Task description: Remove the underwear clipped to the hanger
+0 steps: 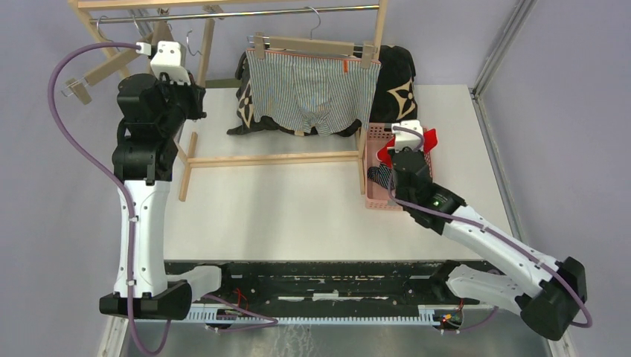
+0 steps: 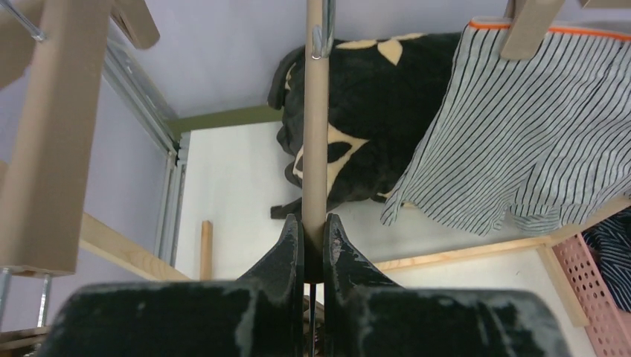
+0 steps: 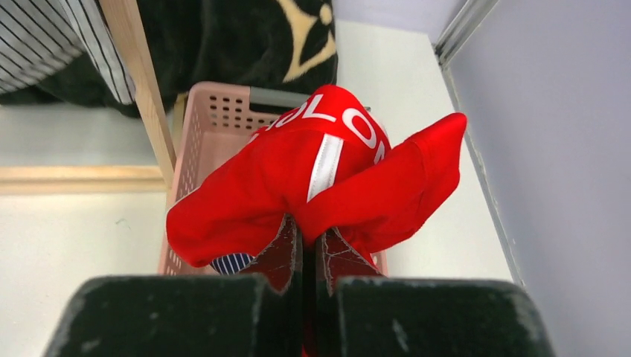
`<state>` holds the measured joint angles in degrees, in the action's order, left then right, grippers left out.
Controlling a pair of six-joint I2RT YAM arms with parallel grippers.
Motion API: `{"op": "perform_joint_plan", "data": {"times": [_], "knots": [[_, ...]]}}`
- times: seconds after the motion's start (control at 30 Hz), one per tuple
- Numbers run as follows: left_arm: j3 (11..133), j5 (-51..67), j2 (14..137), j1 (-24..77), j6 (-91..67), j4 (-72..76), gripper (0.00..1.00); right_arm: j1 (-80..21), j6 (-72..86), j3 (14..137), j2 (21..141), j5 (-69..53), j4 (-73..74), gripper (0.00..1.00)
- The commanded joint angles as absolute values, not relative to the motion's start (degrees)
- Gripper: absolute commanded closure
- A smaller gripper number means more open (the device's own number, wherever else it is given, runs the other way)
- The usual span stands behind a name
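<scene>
The underwear is split between the hanger and a basket, so the task looks about two-thirds done. The left hand is closed tight on an empty wooden hanger, off the rail of the drying rack, and carries no cloth. I judge this grip is there to hook the empty hanger back on the rail.

Ahead of that hand and off to its right hangs the grey-and-white pinstriped pair. Two clips pin its waistband to a wooden hanger, which hooks over the rack's rail. This pair is the one not yet off. The black floral cushion lies behind it on the surface and is no part of the job.

Further right, the right hand is shut on a fold of the red pair, which bunches out in front of its fingertips. The hand hangs over the pink basket, probably so that the cloth falls inside when let go. Below it, the navy striped pair lies in the basket already. A release here seems the next move, though the red cloth spreads wide and may catch on the rim.
</scene>
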<state>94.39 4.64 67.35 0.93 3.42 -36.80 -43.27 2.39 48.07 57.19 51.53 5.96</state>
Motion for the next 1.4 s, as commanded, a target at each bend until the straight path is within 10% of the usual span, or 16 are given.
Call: {"op": "perform_joint_plan", "data": {"times": [0.0, 0.8, 1.13, 1.17, 1.23, 1.37], "knots": [[97.4, 6.3, 65.8, 0.3, 2.2, -29.2, 0.97, -39.7, 5.0, 47.8, 60.6, 47.5, 3.5, 0.99], [98.4, 7.6, 74.4, -3.1, -2.7, -22.2, 0.96, -25.6, 12.2, 46.7, 74.8, 31.1, -1.4, 0.99], [92.6, 5.4, 67.4, -3.2, -3.2, -19.8, 0.50, -24.7, 13.1, 48.8, 78.8, 31.6, 0.6, 0.87], [92.7, 5.3, 67.1, -3.1, -3.2, -20.0, 0.45, -24.7, 13.1, 48.9, 78.8, 31.7, 0.7, 0.79], [93.2, 5.8, 66.6, -3.2, -3.1, -20.6, 0.05, -24.7, 13.3, 48.8, 78.5, 31.7, 0.6, 0.59], [93.4, 6.4, 65.2, -3.1, -3.6, -21.7, 0.01, -24.7, 12.9, 48.7, 76.4, 31.9, 0.9, 0.36]]}}
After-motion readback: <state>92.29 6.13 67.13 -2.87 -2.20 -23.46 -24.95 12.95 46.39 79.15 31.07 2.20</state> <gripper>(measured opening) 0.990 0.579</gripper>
